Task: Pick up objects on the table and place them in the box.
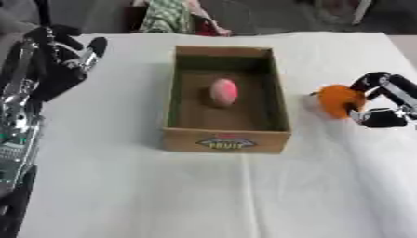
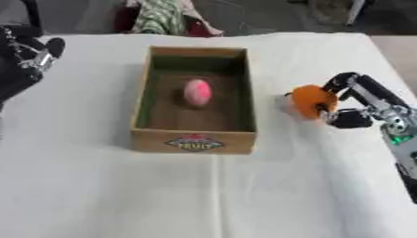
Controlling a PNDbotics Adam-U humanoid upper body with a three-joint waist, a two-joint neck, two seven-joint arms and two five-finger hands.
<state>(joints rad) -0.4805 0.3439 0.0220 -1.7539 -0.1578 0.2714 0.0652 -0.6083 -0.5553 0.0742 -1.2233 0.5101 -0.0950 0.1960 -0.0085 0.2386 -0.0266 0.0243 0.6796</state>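
Cardboard box [image 1: 226, 139], brown, open-topped, standing on a white-covered table [image 1: 163, 195], with a printed fruit label on its near wall. Inside the box, a pink egg-shaped object [image 1: 224, 91], lying on the floor toward the far half, apart from all four walls.

To the right of the box, well clear of its right wall, an orange round object [image 2: 312, 101], pinched by the right hand [image 2: 352, 103]. Fingers [image 2: 352, 119] of that hand curled round the orange object, one above and one below, thumb and fingers closing on it from the right side. Cannot tell whether the orange object touches the cloth or hangs just above it. Black and silver forearm running from the hand off toward the lower right of the box.

To the left of the box, near its far left corner but apart from it, the left hand [image 1: 71, 55], black, raised above the cloth, holding nothing. Fingers there relaxed and pointing roughly level toward the box's side, not curled.

Beyond the far wall of the box, past the table's edge, a heap of checked green and red cloth [image 1: 175, 18].
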